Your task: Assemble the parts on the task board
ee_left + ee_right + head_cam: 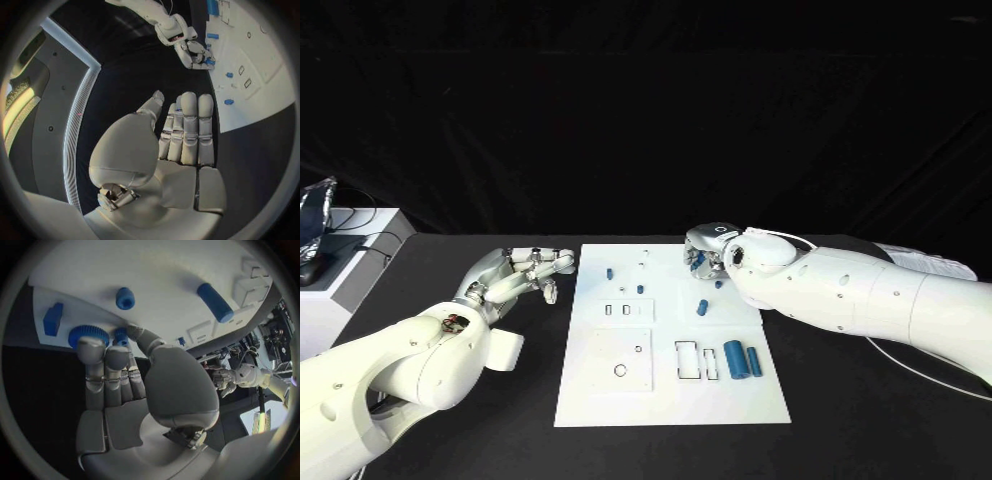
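Fingers (pixel 112 357) of the right hand (pixel 708 250) touch a blue gear (pixel 87 333); left hand (pixel 519 272) fingers spread, holding nothing.

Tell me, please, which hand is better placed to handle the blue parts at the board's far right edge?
The right hand: its fingers are already down on the task board at a ridged blue part. The left hand hovers open beside the board's left edge.

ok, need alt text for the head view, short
Two white robot arms reach over a black table toward a white task board: the right hand is down at the board's far right edge among small blue parts, while the left hand hovers beside the board's left edge, fingers apart, holding nothing. Two larger blue cylinders lie on the board's right side.
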